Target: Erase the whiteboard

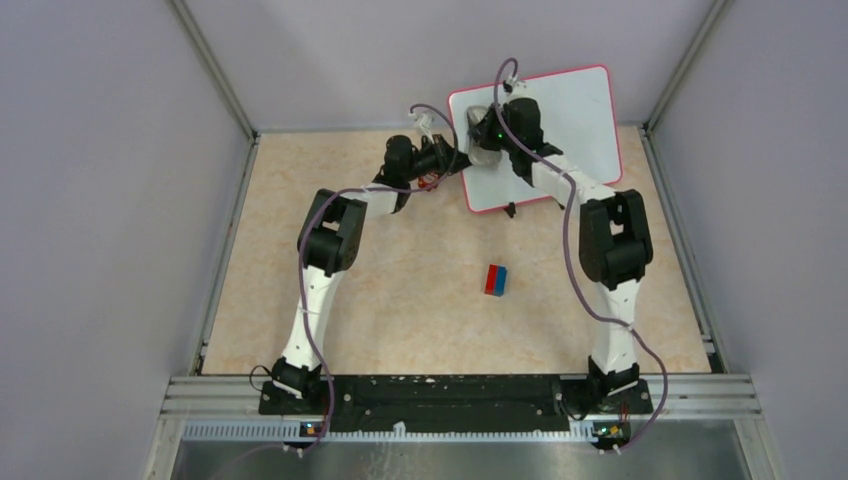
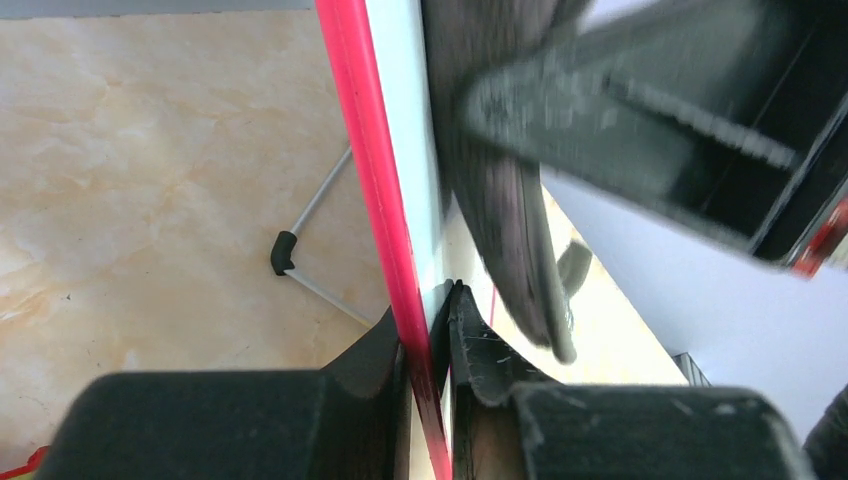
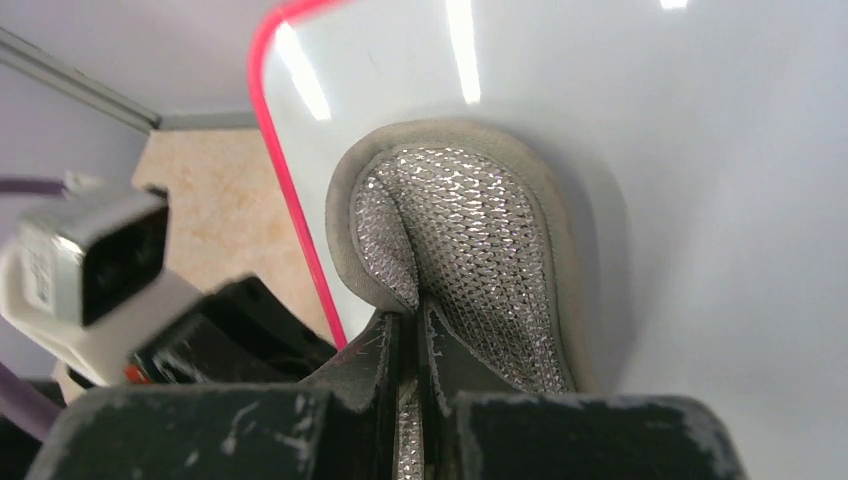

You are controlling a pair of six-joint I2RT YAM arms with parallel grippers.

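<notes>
Left fingers [image 2: 482, 352] clamp the whiteboard [image 1: 570, 120] frame; right fingers [image 3: 447, 362] pinch a mesh pad [image 3: 470, 230] against it.

White links [image 1: 312, 300], black joints [image 1: 335, 232], purple cables [image 1: 566, 235]; scuffed black right claw [image 3: 410, 325].

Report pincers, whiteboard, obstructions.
Left pincer shut on whiteboard frame. Right pincer shut on grey mesh pad, against board. No writing visible. Red-blue block lies well clear.
</notes>
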